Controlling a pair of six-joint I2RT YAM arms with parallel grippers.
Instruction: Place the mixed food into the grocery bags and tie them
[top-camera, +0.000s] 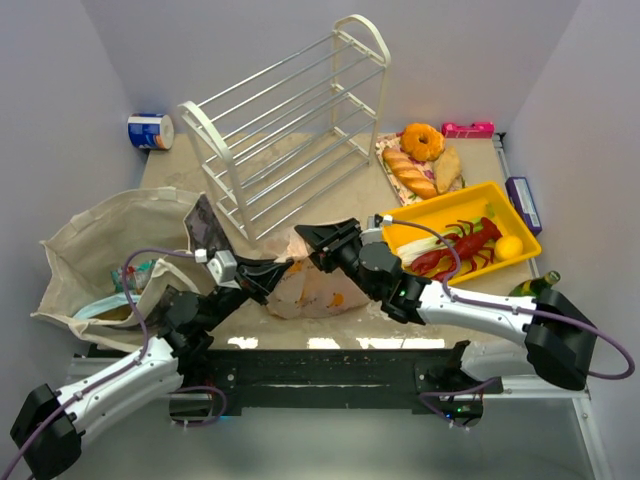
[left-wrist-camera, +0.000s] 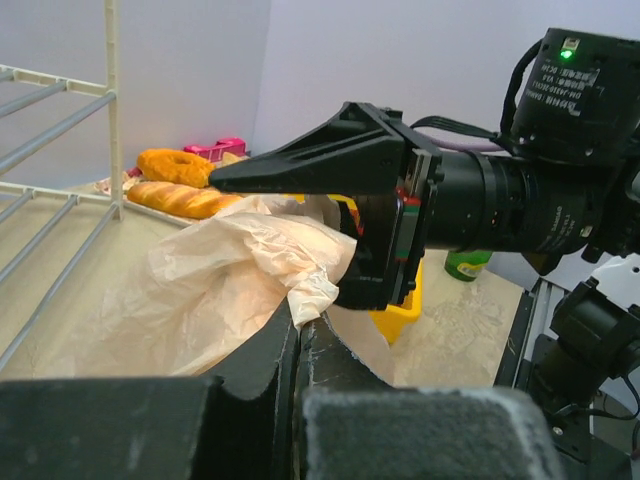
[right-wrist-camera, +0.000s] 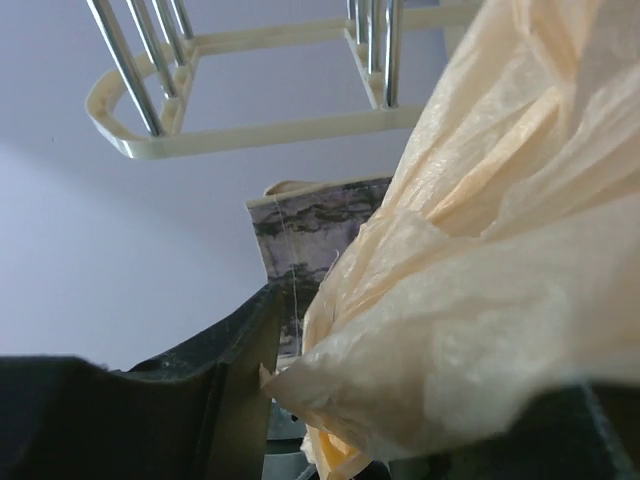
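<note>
The peach-pink plastic bag (top-camera: 315, 295) lies crumpled at the table's middle front. My left gripper (top-camera: 272, 272) is shut on a gathered fold of it (left-wrist-camera: 300, 300). My right gripper (top-camera: 312, 248) comes in from the right, its jaws open around another bunch of the same bag (right-wrist-camera: 480, 280). That plastic touches one of its fingers (right-wrist-camera: 240, 350). The beige cloth tote (top-camera: 95, 245) slumps open at the left, its dark printed side (right-wrist-camera: 305, 235) facing the bag. A light blue packet (top-camera: 140, 272) shows inside the tote. A yellow toy fruit (top-camera: 508, 247) lies in the tray.
A yellow tray (top-camera: 500, 192) at the right holds a red lobster (top-camera: 460, 245). Bread loaves (top-camera: 410, 172) and a donut (top-camera: 422, 140) lie behind it. An upright white wire rack (top-camera: 290, 130) fills the back middle. A green bottle (top-camera: 535, 285) stands at the right front.
</note>
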